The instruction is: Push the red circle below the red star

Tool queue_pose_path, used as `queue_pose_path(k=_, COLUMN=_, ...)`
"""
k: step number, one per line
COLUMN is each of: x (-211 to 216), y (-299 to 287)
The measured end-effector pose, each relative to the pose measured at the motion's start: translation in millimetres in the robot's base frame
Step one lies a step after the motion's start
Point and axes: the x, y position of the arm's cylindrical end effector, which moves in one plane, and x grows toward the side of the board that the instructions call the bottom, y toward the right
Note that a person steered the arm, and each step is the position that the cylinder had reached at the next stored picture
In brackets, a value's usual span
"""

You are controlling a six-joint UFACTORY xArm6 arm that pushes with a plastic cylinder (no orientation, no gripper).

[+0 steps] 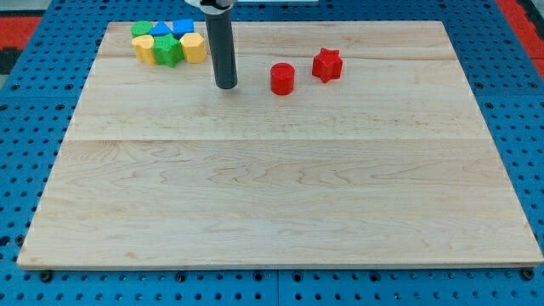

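The red circle (282,78) is a short red cylinder on the wooden board (280,187), near the view's top, a little right of centre. The red star (326,65) sits just to its upper right, a small gap apart. My tip (225,86) is the lower end of a dark upright rod. It rests on the board to the left of the red circle, about one block-width and a half away, touching no block.
A tight cluster of blocks lies at the view's top left: a green block (143,30), two blue blocks (182,27), a yellow block (144,48), a green star (167,50) and a yellow block (194,48). Blue pegboard surrounds the board.
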Motion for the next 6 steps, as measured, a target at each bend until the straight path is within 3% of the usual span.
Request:
queue_pose_path(k=1, x=-20.7, y=27.3)
queue_pose_path(k=2, x=-13.9, y=68.7)
queue_pose_path(k=3, x=9.4, y=80.6)
queue_pose_path(k=5, x=17.4, y=122.9)
queue_pose_path(k=6, x=18.4, y=52.7)
